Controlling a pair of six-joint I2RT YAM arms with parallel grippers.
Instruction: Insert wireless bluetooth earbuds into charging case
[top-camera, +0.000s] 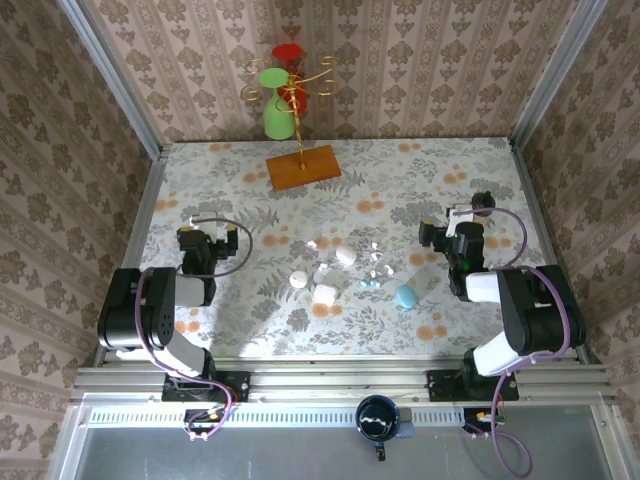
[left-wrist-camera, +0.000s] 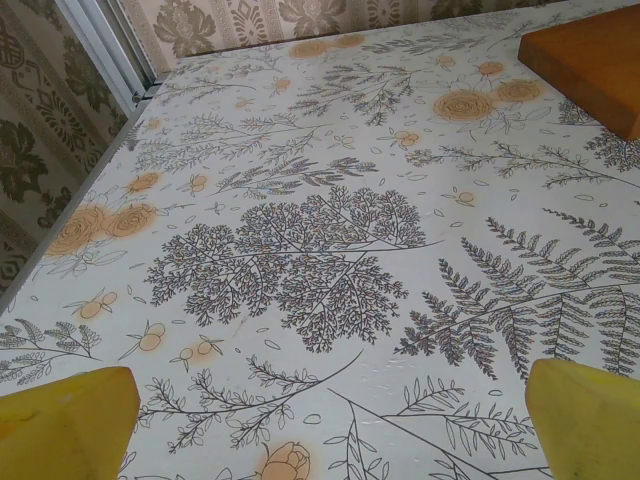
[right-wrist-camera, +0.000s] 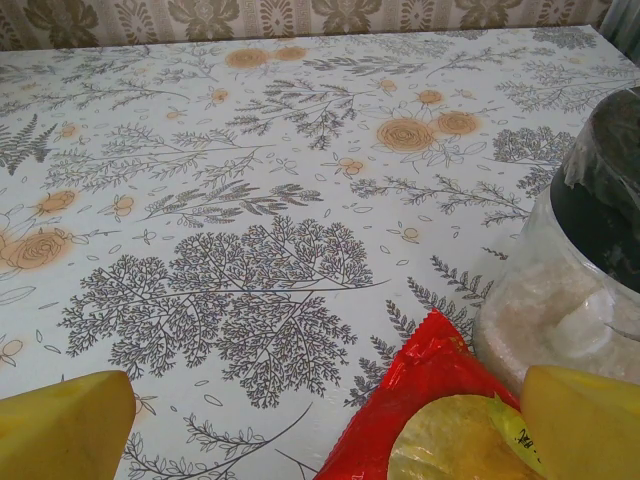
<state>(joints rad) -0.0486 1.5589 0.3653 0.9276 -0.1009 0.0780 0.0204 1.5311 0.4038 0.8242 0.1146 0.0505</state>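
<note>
Several charging cases lie mid-table in the top view: white pebble-like ones (top-camera: 346, 254) (top-camera: 325, 294) (top-camera: 298, 280) and a pale blue one (top-camera: 406, 296). Tiny earbuds (top-camera: 375, 256) are scattered among them, some white (top-camera: 322, 268), some pale blue (top-camera: 368, 283). My left gripper (top-camera: 210, 230) hangs left of the group, open, with bare tablecloth between its yellow fingertips (left-wrist-camera: 70, 420). My right gripper (top-camera: 455, 222) sits right of the group, also open and holding nothing. In the right wrist view its yellow fingertips (right-wrist-camera: 65, 420) stand far apart.
A wooden base (top-camera: 303, 166) with a gold stand carrying green and red pieces stands at the back, its corner (left-wrist-camera: 590, 55) in the left wrist view. A red packet (right-wrist-camera: 440, 390) and a clear jar (right-wrist-camera: 570, 300) lie near the right fingers. Patterned walls enclose the table (top-camera: 250, 330).
</note>
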